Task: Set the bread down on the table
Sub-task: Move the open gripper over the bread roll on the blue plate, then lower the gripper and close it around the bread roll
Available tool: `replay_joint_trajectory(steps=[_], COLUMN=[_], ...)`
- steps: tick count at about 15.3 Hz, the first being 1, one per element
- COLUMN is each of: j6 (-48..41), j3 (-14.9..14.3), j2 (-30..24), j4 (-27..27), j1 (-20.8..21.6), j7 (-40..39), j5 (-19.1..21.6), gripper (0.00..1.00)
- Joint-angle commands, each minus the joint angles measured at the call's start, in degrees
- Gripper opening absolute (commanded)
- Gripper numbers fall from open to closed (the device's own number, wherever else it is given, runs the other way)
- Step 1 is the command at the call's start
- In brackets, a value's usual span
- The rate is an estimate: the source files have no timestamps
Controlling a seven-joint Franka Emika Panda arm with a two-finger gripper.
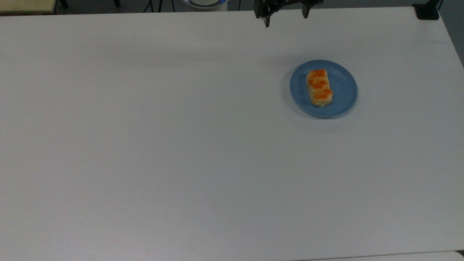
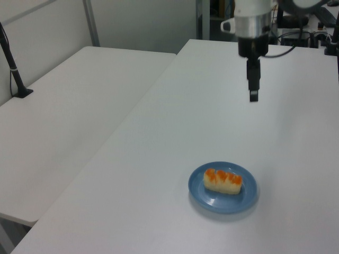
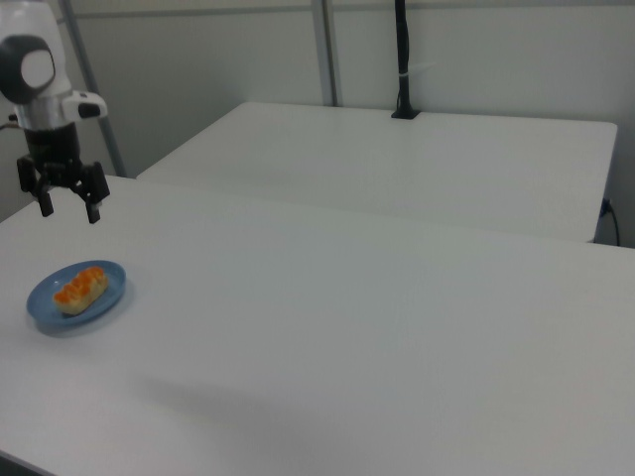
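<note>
My pincer (image 3: 68, 209) hangs straight down from my upright wrist, fingers spread wide and empty, above the table (image 1: 181, 145); the bread (image 1: 319, 87) lies on the plate (image 1: 344, 90).

Top view. A white desk (image 1: 181, 145) spans nearly the whole field. Toward the top view's right, a round blue plate (image 1: 344, 90) sits on the desk and carries the bread (image 1: 319, 87), an oblong pale loaf with three orange-brown bumps, its long axis running roughly up and down the view. At the upper edge, the claw (image 1: 285, 16) enters with its two dark fingers (image 1: 266, 20) spread wide, well apart from the plate. A black clamp (image 1: 427, 11) occupies the desk's upper right corner.
</note>
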Motion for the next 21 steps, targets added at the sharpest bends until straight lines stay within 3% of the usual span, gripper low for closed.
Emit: replay_joint_trajectory(steps=[1, 6, 13, 17, 21], j6=[8.4, 16.5, 25.0, 27.6, 27.7], j3=[-0.6, -0.6, -0.6, -0.6, -0.6], j2=[7.1, 14.6, 20.7, 23.0, 24.0], j4=[-0.6, -1.5, -1.3, -1.3, -1.0], j1=[5.7, 9.7, 11.8, 13.1, 13.1], j7=[8.7, 17.2, 24.6, 26.3, 26.3], j5=[0.2, -3.3, -6.2, -11.0, -13.0], gripper=[1.0, 1.0, 1.0, 1.0, 0.64])
